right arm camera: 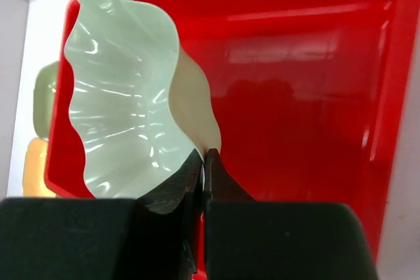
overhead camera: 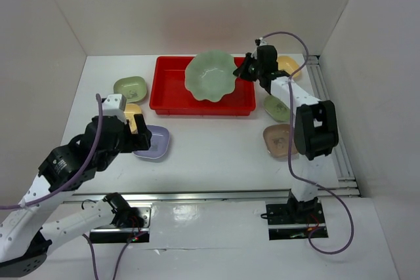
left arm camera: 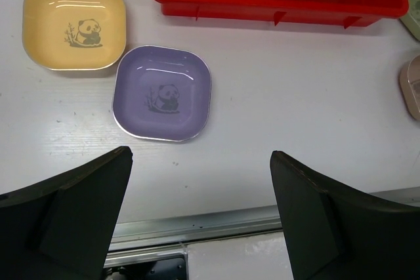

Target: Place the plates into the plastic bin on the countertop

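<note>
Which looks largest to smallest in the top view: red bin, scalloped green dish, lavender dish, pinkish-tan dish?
1. red bin
2. scalloped green dish, held above the bin, so nearer the camera
3. lavender dish and pinkish-tan dish: alike, both partly hidden

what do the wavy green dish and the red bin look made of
Wavy green dish: probably glossy plastic or melamine, possibly glazed ceramic; sharp highlights on its flutes, thin edge pinched by the right gripper. Red bin: shiny moulded plastic; mirror-like floor, small ribs under its rim.
</note>
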You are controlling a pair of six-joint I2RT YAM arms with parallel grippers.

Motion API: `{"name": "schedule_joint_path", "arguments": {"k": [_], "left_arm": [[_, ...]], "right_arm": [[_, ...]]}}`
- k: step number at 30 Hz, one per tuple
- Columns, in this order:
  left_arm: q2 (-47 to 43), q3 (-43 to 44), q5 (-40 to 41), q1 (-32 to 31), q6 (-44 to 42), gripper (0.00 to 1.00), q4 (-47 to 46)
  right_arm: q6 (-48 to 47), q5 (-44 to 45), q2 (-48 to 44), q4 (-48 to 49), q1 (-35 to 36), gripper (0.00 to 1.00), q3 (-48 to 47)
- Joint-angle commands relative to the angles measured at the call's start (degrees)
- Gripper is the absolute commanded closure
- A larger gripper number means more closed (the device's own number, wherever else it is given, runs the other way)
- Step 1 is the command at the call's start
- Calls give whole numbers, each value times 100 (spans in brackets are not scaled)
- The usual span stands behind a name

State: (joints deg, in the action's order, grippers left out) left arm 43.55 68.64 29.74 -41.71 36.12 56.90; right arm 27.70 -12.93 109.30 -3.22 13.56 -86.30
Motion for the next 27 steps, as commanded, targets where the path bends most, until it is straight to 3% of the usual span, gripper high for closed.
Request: {"name": "schedule_joint_path", "arguments": {"k": [1,10,13,15,16,17,19,22,24,25,27], "left_arm": [[-31,-166,-64,5,-105,0,-346],[-31,-491,-170,5,-158,0,-522],[-31,-597,-170,5,-158,0,-575],[-31,-658,-223,5,-158,0,-627],[-31,-659,-223,5,-158,0,-628],[-31,-720,-223,5,-158,0,-628],[-31,-790,-275,5,-158,0,-628],[-92,-861,-275,5,-158,0,-689],[-92,-861,-275,5,-105,0,-689],[-92,-861,-275,5,-105,0,-689],[-92,-913,-328,5,-105,0,-742]], "right_arm": [[305,-763,336,673,-20,100,-335],[367,-984,1040,700,155,100,-817],[367,-1044,1286,517,155,91,-1037],[289,-1045,1497,271,155,76,-1388],[288,-1045,1550,209,155,57,-1494],[288,-1045,1551,156,155,46,-1669],[227,-1045,1665,68,155,42,-1828],[174,-1045,1665,-195,155,26,-2145],[121,-992,1665,-336,155,14,-2285],[43,-931,1448,-337,155,0,-2338],[-115,-598,1131,-398,155,0,-2191]]}}
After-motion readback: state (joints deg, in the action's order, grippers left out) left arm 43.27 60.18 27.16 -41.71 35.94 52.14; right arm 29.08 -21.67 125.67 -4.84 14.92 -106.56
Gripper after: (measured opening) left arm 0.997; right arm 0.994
